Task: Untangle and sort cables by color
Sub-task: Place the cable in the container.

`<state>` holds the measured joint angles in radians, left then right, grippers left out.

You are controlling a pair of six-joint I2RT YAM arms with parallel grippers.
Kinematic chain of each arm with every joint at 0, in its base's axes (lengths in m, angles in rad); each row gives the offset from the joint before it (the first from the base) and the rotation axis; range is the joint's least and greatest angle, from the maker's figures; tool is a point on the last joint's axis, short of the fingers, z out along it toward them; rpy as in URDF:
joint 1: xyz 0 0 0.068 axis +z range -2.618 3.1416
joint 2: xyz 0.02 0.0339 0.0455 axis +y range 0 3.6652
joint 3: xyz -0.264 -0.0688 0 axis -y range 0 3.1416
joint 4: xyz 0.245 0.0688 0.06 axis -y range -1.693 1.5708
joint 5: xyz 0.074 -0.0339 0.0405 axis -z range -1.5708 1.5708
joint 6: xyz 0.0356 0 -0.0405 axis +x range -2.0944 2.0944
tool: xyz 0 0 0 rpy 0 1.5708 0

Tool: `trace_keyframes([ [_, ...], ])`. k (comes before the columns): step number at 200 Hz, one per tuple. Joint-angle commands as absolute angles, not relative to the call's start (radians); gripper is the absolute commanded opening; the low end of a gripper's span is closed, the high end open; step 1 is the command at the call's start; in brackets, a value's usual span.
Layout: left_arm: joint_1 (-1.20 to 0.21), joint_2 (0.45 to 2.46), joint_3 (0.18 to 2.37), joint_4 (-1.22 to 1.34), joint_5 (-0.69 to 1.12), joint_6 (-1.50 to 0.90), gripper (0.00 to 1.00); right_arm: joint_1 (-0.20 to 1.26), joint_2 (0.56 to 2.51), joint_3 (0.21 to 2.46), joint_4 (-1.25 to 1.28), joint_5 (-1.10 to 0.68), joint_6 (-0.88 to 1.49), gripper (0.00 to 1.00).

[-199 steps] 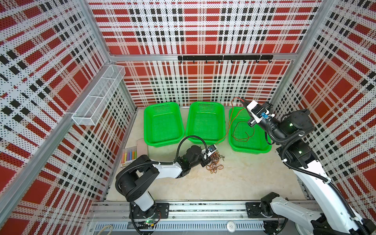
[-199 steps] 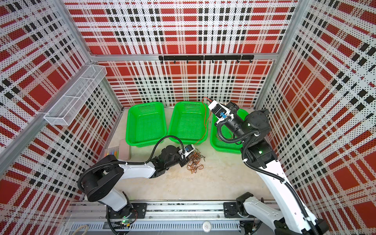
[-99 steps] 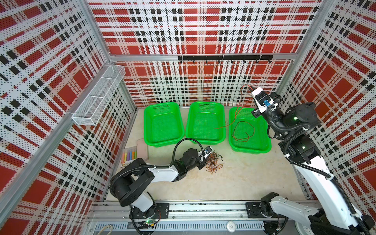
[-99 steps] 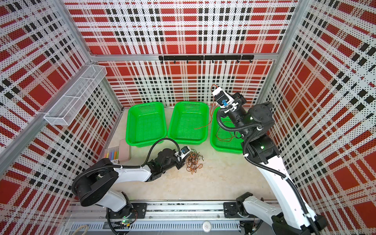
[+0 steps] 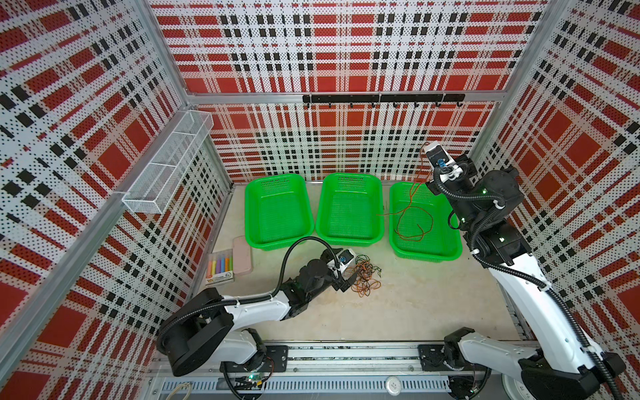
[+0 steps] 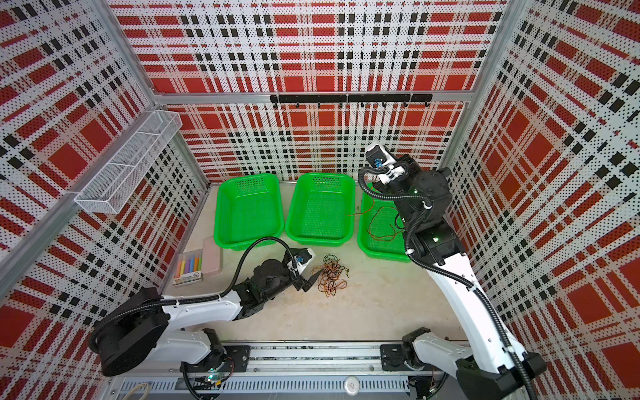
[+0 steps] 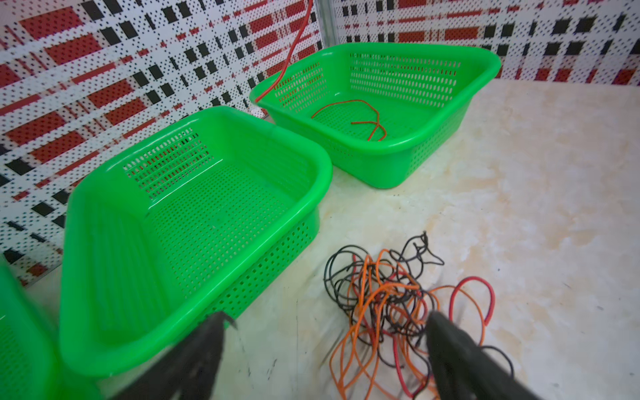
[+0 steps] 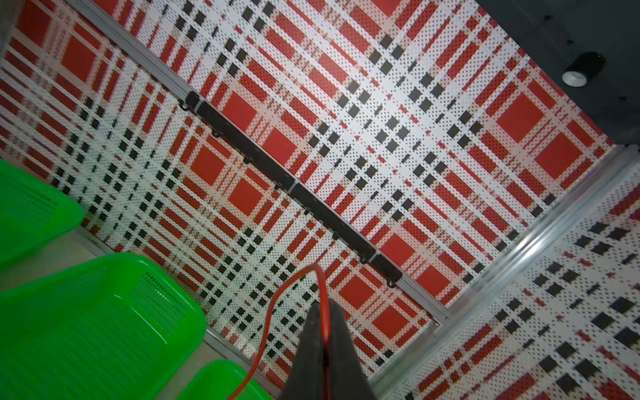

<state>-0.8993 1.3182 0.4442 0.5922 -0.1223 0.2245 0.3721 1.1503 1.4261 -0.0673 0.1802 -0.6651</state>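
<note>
A tangle of black, orange and red cables (image 5: 365, 277) (image 6: 330, 275) (image 7: 388, 304) lies on the table in front of the middle green basket (image 5: 349, 177). My left gripper (image 7: 325, 322) (image 5: 348, 278) is low at the tangle's left edge, open, with nothing gripped; one finger (image 7: 446, 339) rests over the outer loops. My right gripper (image 8: 324, 311) (image 5: 426, 147) is raised above the back of the right basket (image 5: 450, 254), shut on a red cable (image 8: 273, 304). That cable (image 5: 414, 221) hangs down and coils inside the right basket, its tail reaching over the middle basket's rim.
The left green basket (image 5: 277, 180) holds nothing. A chalk box (image 5: 220, 268) and a pink case (image 5: 242, 256) lie by the left wall. A wire shelf (image 5: 166, 166) hangs on the left wall and a black hook rail (image 5: 381, 98) on the back wall.
My left gripper has gone from shut to open and drawn back slightly from the tangle. My right gripper has moved toward the back wall with the red cable, dragging its tail toward the right basket.
</note>
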Motion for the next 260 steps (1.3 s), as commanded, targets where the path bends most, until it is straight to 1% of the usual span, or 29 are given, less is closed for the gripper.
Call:
trace_keyframes([
  [1,-0.914,1.270,0.415,0.626,-0.179,0.218,1.00,0.320,1.184,1.449,-0.006,0.271,-0.685,0.00],
  [5,-0.916,1.263,0.411,0.626,-0.187,0.216,0.98,0.308,1.192,1.450,-0.001,0.279,-0.683,0.00],
  [48,-0.915,1.185,0.371,0.659,-0.234,0.159,0.98,0.223,1.247,1.359,0.142,0.363,-0.708,0.00],
  [96,-0.848,1.181,0.365,0.700,-0.201,0.031,0.98,0.209,1.295,1.108,0.378,0.426,-0.763,0.00],
  [107,-0.819,1.175,0.365,0.713,-0.166,-0.002,0.98,0.204,1.309,1.036,0.433,0.440,-0.742,0.00],
  [119,-0.798,1.166,0.369,0.715,-0.114,0.021,0.98,0.201,1.328,0.977,0.464,0.460,-0.710,0.00],
  [150,-0.797,1.151,0.381,0.711,-0.224,-0.014,0.98,0.200,1.362,0.846,0.473,0.506,-0.579,0.00],
  [154,-0.798,1.149,0.386,0.696,-0.227,-0.008,0.98,0.200,1.364,0.833,0.453,0.508,-0.550,0.05],
  [155,-0.798,1.149,0.387,0.692,-0.226,-0.006,0.98,0.200,1.364,0.833,0.453,0.508,-0.550,0.05],
  [158,-0.798,1.148,0.391,0.681,-0.226,0.001,0.98,0.200,1.366,0.822,0.439,0.508,-0.530,0.11],
  [159,-0.799,1.148,0.393,0.676,-0.227,0.004,0.98,0.200,1.366,0.822,0.439,0.508,-0.530,0.11],
  [164,-0.806,1.149,0.401,0.661,-0.239,0.015,0.98,0.199,1.368,0.807,0.421,0.511,-0.503,0.21],
  [167,-0.810,1.150,0.404,0.652,-0.250,0.019,0.98,0.199,1.368,0.805,0.414,0.510,-0.494,0.24],
  [169,-0.812,1.150,0.408,0.647,-0.256,0.022,0.98,0.200,1.368,0.799,0.401,0.508,-0.477,0.29],
  [170,-0.813,1.150,0.409,0.645,-0.257,0.024,0.98,0.200,1.368,0.799,0.401,0.508,-0.477,0.29],
  [171,-0.814,1.150,0.410,0.642,-0.258,0.027,0.98,0.200,1.367,0.795,0.391,0.504,-0.466,0.33],
  [172,-0.815,1.151,0.411,0.639,-0.258,0.028,0.98,0.200,1.367,0.795,0.391,0.504,-0.466,0.33],
  [175,-0.817,1.153,0.415,0.635,-0.257,0.036,0.98,0.199,1.367,0.788,0.372,0.494,-0.450,0.38],
  [178,-0.819,1.153,0.416,0.631,-0.252,0.046,0.98,0.199,1.367,0.785,0.362,0.490,-0.442,0.40],
  [179,-0.820,1.154,0.417,0.631,-0.250,0.049,0.98,0.199,1.367,0.783,0.351,0.484,-0.435,0.42],
  [187,-0.823,1.156,0.417,0.630,-0.236,0.066,0.98,0.199,1.364,0.773,0.320,0.467,-0.411,0.48],
  [189,-0.824,1.157,0.416,0.630,-0.234,0.068,0.98,0.199,1.363,0.768,0.310,0.459,-0.399,0.51],
  [204,-0.825,1.176,0.420,0.629,-0.223,0.067,0.98,0.193,1.352,0.758,0.244,0.390,-0.342,0.60],
  [220,-0.843,1.206,0.441,0.592,-0.260,0.079,0.98,0.180,1.323,0.773,0.143,0.311,-0.275,0.72],
  [243,-0.873,1.219,0.444,0.540,-0.241,0.130,1.00,0.154,1.299,0.843,-0.035,0.267,-0.199,0.80],
  [260,-0.880,1.220,0.442,0.504,-0.200,0.152,0.92,0.135,1.298,0.908,-0.168,0.256,-0.155,0.85],
])
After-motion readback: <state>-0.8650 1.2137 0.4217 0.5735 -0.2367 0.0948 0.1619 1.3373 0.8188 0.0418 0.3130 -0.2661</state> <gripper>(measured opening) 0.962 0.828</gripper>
